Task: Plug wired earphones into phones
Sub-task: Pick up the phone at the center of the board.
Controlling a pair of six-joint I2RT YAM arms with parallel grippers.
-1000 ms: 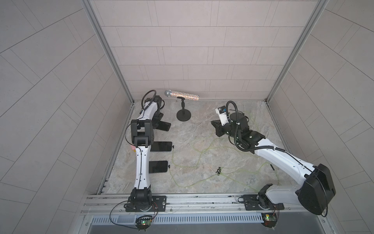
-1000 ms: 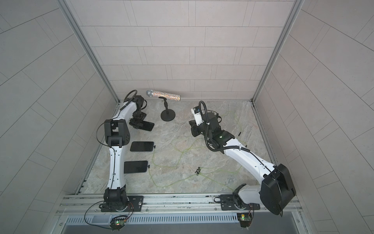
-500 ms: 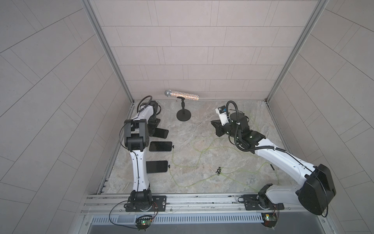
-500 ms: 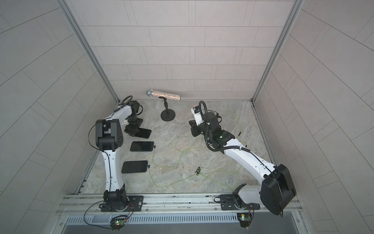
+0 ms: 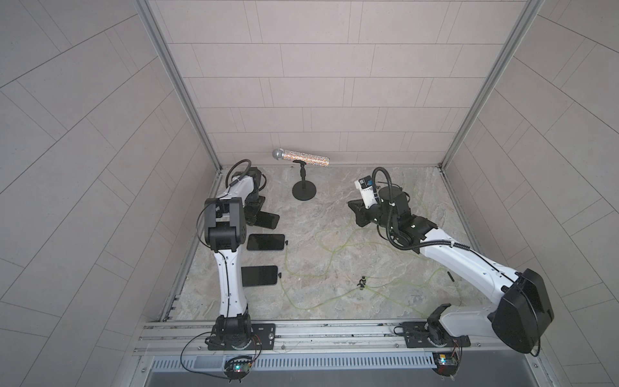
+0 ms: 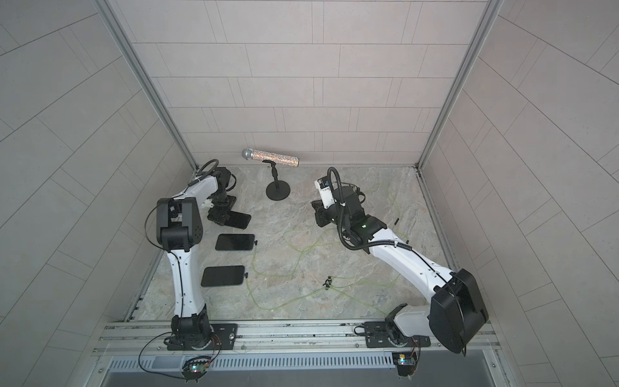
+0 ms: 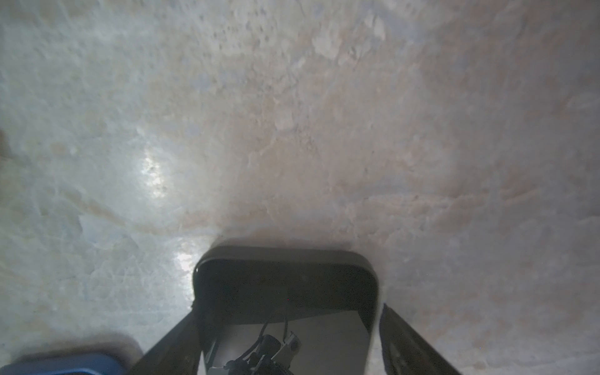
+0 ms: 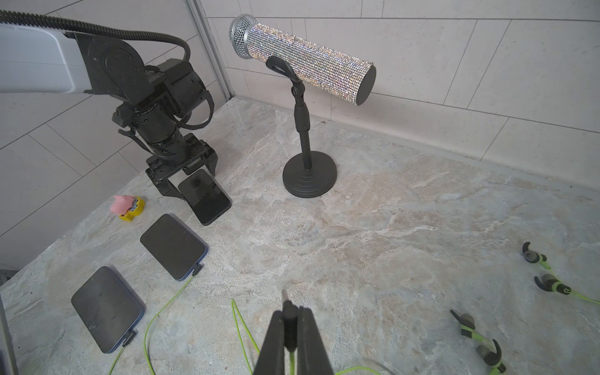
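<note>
plug (image 8: 289, 319): pinched in closed right gripper (image 8: 291, 313) above table (image 8: 373, 211), green cable (image 8: 239, 328) trailing | far phone (image 7: 285, 285): on table between wide-spread fingers of left gripper (image 7: 288, 308), gap at one side, not clamped | mid phone (image 8: 173, 246), near phone (image 8: 107, 308): each with a cable plugged in | earbuds (image 8: 532, 256): loose on table | mic stand (image 8: 308, 178): near far phone, apart

Soft, even light in both top views; shadows faint. Left wrist view blurred, washed out; glare patches on stone surface (image 7: 152, 175); phone (image 7: 285, 282) dark, soft-edged, screen mirror-like. Right wrist view sharp, lines bowed at edges; microphone (image 8: 305, 61) glitters.
</note>
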